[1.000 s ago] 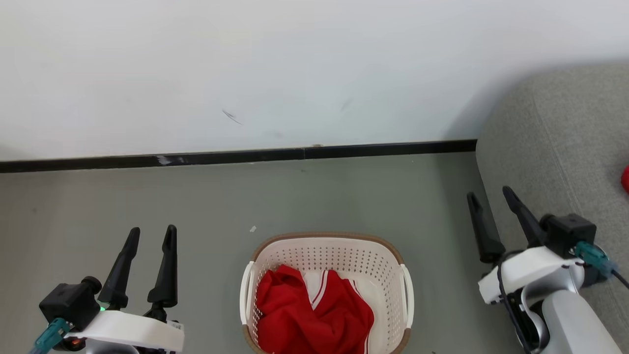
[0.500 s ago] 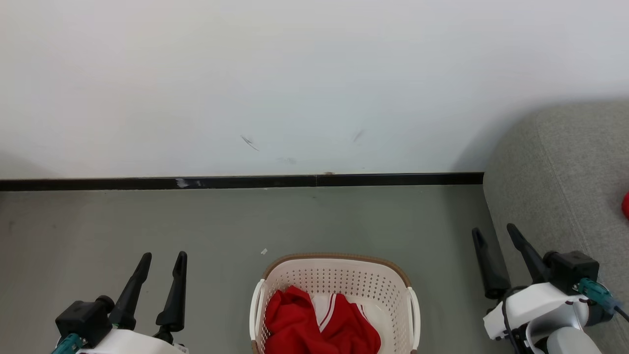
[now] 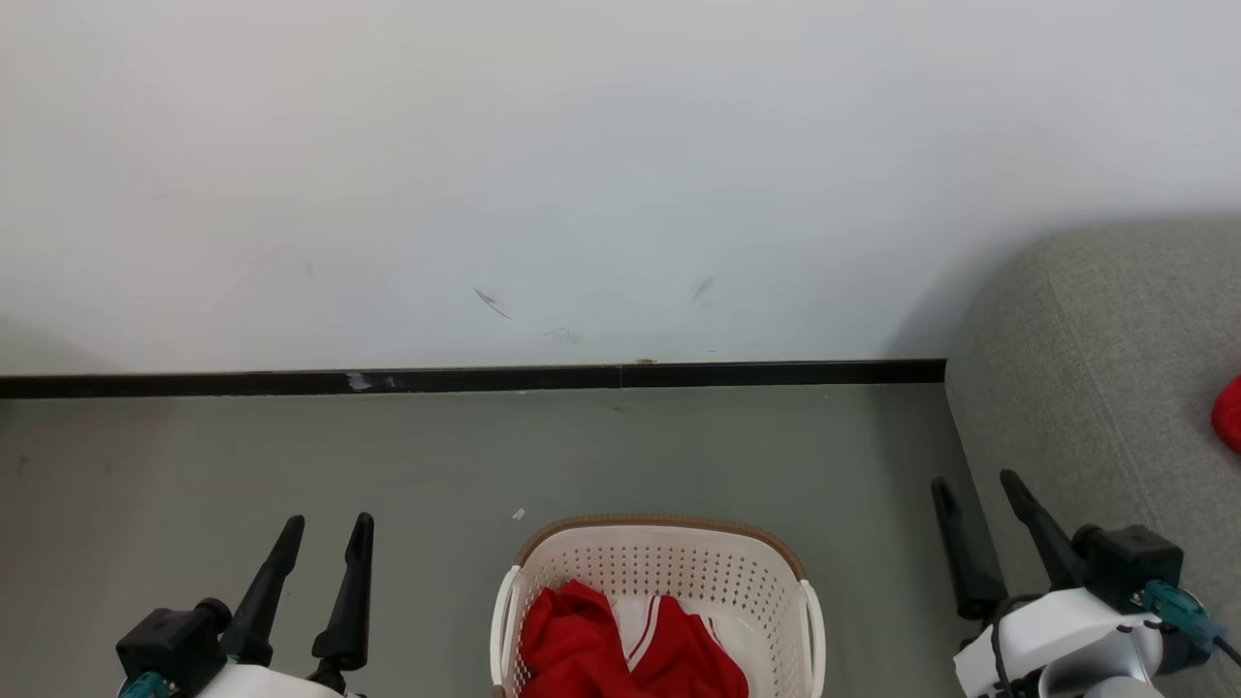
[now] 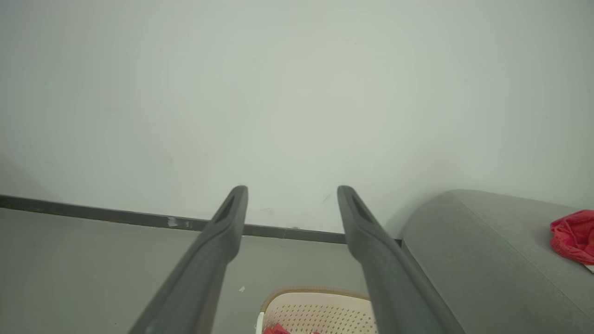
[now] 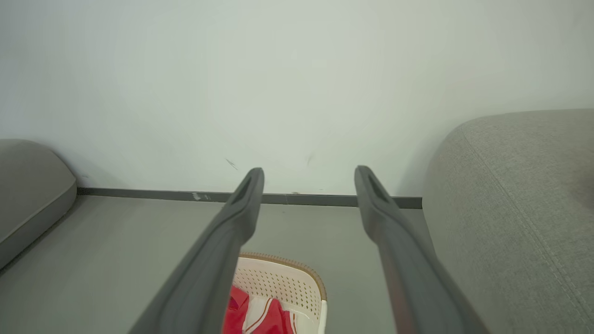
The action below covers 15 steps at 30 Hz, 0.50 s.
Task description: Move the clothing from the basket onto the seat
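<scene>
Red clothing [image 3: 620, 650] lies heaped in the cream basket [image 3: 659, 523], which sits lower in the head view than a second ago. The view has tilted upward; the basket itself has not moved. Beside it the left pincer [image 3: 329, 523] and right pincer [image 3: 973, 480] stand spread wide, empty. Farther right, the grey seat [image 3: 1086, 388] already carries one red piece [image 3: 1229, 415]. The heap, I judge, remains to be fetched.
</scene>
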Available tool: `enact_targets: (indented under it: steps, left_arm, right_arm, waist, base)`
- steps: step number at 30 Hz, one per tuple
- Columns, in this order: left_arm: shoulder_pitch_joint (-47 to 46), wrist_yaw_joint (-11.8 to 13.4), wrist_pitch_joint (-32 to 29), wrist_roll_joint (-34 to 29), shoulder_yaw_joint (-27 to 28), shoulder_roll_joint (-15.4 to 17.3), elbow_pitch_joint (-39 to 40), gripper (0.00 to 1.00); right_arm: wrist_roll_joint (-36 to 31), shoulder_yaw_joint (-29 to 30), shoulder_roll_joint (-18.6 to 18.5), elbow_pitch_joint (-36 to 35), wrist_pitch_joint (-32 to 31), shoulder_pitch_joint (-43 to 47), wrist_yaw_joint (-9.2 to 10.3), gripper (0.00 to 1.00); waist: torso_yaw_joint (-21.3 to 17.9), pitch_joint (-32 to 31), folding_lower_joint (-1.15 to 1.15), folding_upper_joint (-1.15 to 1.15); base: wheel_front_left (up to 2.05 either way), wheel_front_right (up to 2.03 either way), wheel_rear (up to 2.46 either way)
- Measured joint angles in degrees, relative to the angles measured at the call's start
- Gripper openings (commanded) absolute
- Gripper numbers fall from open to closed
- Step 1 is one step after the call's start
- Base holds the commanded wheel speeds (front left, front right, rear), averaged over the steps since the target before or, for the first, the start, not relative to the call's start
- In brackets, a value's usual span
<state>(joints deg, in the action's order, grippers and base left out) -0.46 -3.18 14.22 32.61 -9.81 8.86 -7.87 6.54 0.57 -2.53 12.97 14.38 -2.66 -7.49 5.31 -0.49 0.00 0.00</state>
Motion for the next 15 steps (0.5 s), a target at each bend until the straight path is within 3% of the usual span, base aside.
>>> enact_targets:
  steps: [15]
  left_arm:
    - [0.2, -0.5, 0.0, -0.7, -0.7, 0.0, -0.5, 1.00]
  right_arm:
    - [0.0, 0.9, 0.1, -1.8, 0.0, 1.4, 0.00, 1.00]
  waist:
    - [-0.4, 0.7, 0.00, 0.00]
  base:
    - [0.00, 0.00, 0.00]
